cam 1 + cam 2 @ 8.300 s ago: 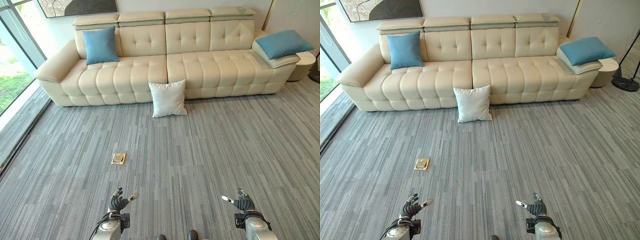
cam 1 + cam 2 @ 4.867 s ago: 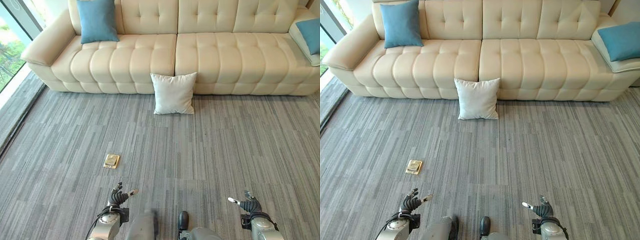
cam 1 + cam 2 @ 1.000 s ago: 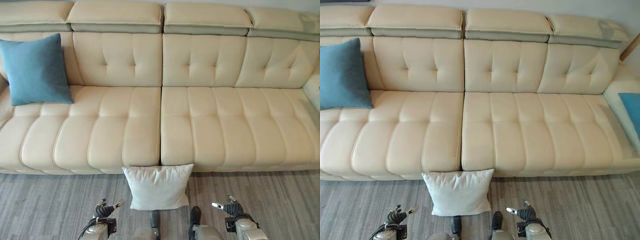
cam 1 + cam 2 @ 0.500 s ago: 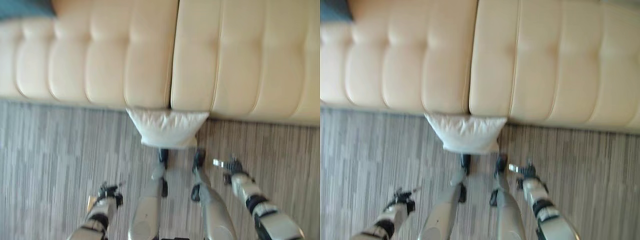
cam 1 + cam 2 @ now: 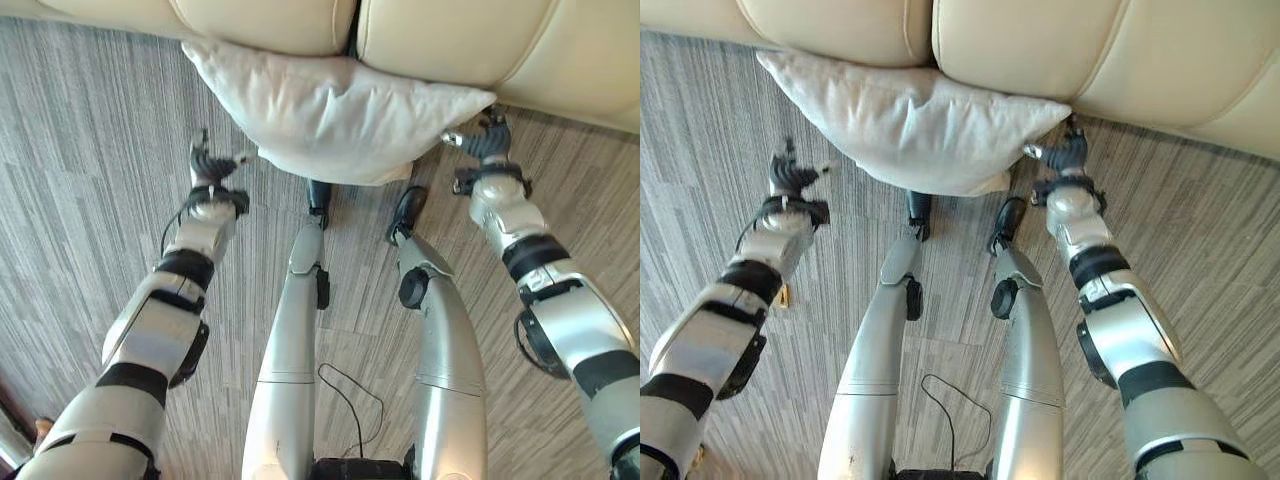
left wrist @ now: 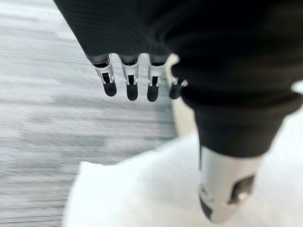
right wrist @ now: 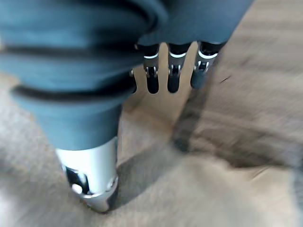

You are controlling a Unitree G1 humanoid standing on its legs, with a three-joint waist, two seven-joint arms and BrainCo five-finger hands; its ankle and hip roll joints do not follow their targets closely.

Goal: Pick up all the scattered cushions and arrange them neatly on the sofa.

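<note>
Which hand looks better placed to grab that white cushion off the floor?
The right hand: it sits right at the white cushion's corner, while the left hand hangs slightly off its other edge. Both are open, so likely both will be used.

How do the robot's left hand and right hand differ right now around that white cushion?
The left hand hangs beside the white cushion, a strip of carpet between them; the right hand is at the cushion's opposite corner, close by the sofa. Both hands are open, holding nothing.

Grey striped carpet runs up to the cream padded sofa front.
</note>
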